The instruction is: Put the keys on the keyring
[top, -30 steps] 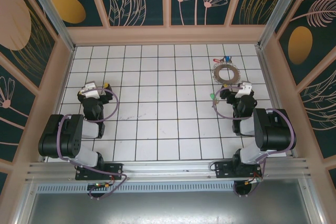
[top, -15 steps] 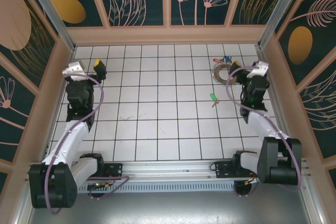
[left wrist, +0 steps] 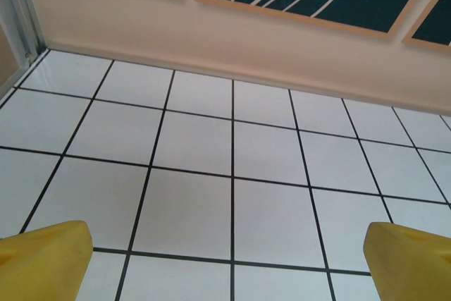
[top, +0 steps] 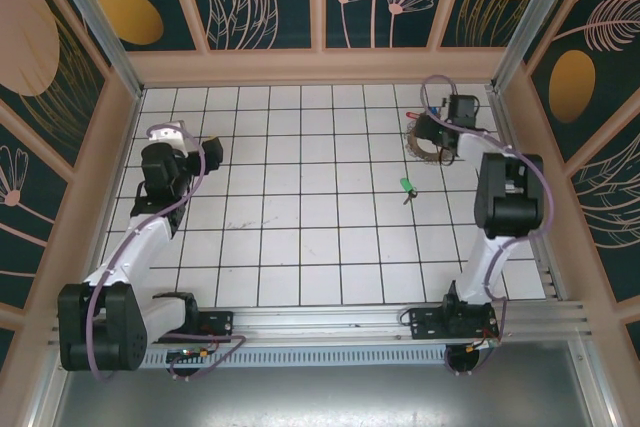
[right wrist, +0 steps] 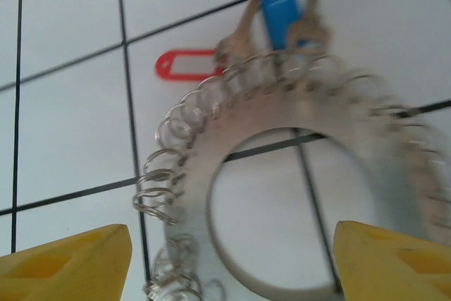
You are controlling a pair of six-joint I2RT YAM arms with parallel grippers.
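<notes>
Silvery coils rim the rigid keyring (right wrist: 232, 114), lying flat at the top view's upper right. The red key (right wrist: 180, 66) and blue key (right wrist: 280, 10) sit at its far edge, perhaps already threaded; blur hides that. The right gripper (right wrist: 232, 262) hangs open astride it. The step looks like seizing the ring, which calls for a pinch on one side of the band. The green key (top: 406, 185) lies apart, lower left of the ring; the left gripper (left wrist: 229, 259) gapes empty.

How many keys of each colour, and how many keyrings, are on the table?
red key: 1
blue key: 1
green key: 1
keyring: 1
Total: 4
</notes>
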